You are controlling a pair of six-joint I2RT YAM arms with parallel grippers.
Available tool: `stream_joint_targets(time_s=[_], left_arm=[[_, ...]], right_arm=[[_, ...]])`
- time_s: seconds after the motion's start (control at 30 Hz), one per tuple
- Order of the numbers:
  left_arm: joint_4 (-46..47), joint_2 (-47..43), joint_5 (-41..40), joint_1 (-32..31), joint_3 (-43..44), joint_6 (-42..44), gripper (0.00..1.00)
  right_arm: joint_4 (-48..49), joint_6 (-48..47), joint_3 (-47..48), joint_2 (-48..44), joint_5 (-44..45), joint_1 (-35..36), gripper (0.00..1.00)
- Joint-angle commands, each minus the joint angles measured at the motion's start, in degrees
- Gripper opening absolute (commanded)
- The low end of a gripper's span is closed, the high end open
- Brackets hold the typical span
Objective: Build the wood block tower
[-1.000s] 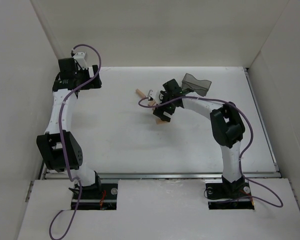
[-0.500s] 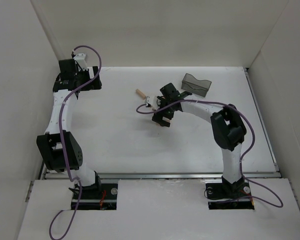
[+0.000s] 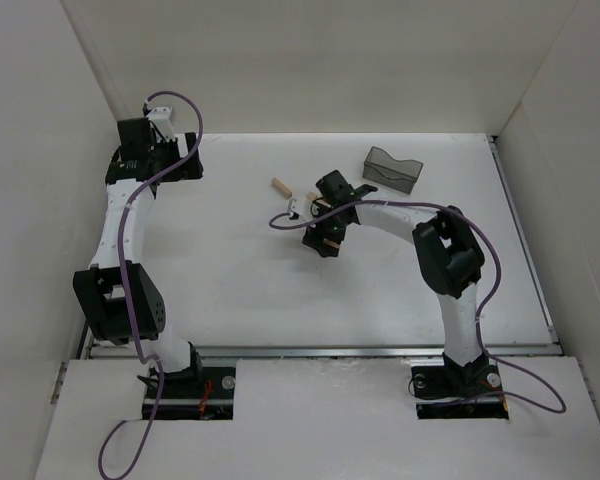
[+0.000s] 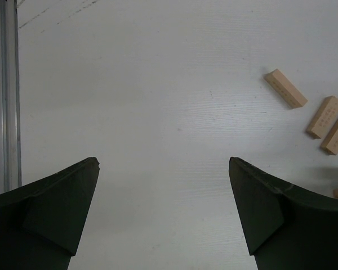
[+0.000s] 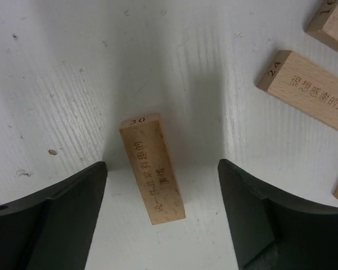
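Now our right pincer (image 5: 162, 164) stands wide open, holding nothing, astride a light tan rectangular wooden block (image 5: 152, 169) lying flat on the white tabletop (image 5: 56, 84), and we reckon an off-centre close could skew it into the neighbouring tan blocks (image 5: 310, 90).

The right tool (image 5: 162, 164) holds its fingers spread; the block numbered 30 (image 5: 152, 169) lies between them with bare surface (image 5: 56, 84) on either side. The block numbered 24 (image 5: 307, 93) and two more crowd that wrist frame's upper right and right edge; its left half is open. From above, the grey bin (image 3: 392, 170) sits upper right of centre, apart from the tool, and walls (image 3: 40, 200) close in left, back and right. Before the spread left tool (image 4: 162, 160), surface runs open to blocks (image 4: 285, 88) at upper right and a rail (image 4: 8, 95) along the left edge.
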Motion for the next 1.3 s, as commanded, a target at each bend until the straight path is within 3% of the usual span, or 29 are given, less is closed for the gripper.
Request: stream_joint_targets(time_s=[0.0, 0.03, 0.1, 0.13, 0.17, 0.27, 0.43, 0.47, 0.67, 0.77, 0.93, 1.1, 1.17, 1.2, 1.27], left_arm=[[0.0, -1.9, -0.2, -0.3, 0.2, 0.7, 1.00], [0.0, -1.9, -0.2, -0.3, 0.2, 0.7, 1.00], [0.0, -1.9, -0.2, -0.3, 0.2, 0.7, 1.00], [0.0, -1.9, -0.2, -0.3, -0.4, 0.7, 1.00], [0.0, -1.9, -0.2, -0.3, -0.4, 0.7, 1.00], [0.0, -1.9, -0.2, -0.3, -0.4, 0.7, 1.00], [-0.5, -1.3, -0.2, -1.4, -0.9, 2.2, 1.00], [-0.5, -1.3, -1.3, -2.0, -0.9, 2.7, 1.00], [-1.1, 1.2, -14.0, -10.6, -0.3, 8.2, 1.00], [-1.1, 1.8, -16.3, -13.7, -0.3, 8.8, 1.00], [0.1, 2.3, -18.1, -17.3, -1.4, 9.4, 1.00], [0.6, 2.3, -20.8, -21.2, -2.5, 10.5, 1.00], [0.6, 2.3, -20.8, -22.5, -3.0, 9.8, 1.00], [0.6, 2.3, -20.8, -22.5, -3.0, 9.8, 1.00], [0.6, 2.3, -21.4, -23.8, -4.1, 9.3, 1.00]], right_arm=[[0.5, -0.2, 0.9, 1.1, 1.2, 0.4, 0.82], [0.5, 0.3, 0.9, 1.1, 1.9, 0.4, 0.68], [1.0, 0.3, 0.9, 1.1, 1.9, 0.4, 0.52], [1.0, 1.0, 0.9, 1.1, 2.4, 0.4, 0.28], [1.5, 2.3, 0.9, 1.1, 3.2, 0.4, 0.17], [4.2, 8.2, 1.4, 1.1, 7.2, 0.4, 0.00], [5.6, 20.8, 5.7, 1.7, 13.1, -0.2, 0.00], [5.1, 26.9, 6.3, 1.7, 15.2, -0.2, 0.00], [5.2, 53.1, 2.1, -3.2, 25.3, -4.0, 0.00], [8.7, 59.0, -4.1, -5.5, 26.0, -4.6, 0.00], [11.9, 66.0, -7.4, -5.5, 20.6, -6.5, 0.00], [12.6, 69.3, -9.8, -5.5, 21.1, -6.5, 0.00], [13.1, 69.8, -10.4, -6.3, 21.6, -6.5, 0.06], [13.1, 70.4, -11.1, -6.9, 22.3, -6.5, 0.18], [13.7, 70.9, -11.8, -7.0, 22.3, -6.5, 0.32]])
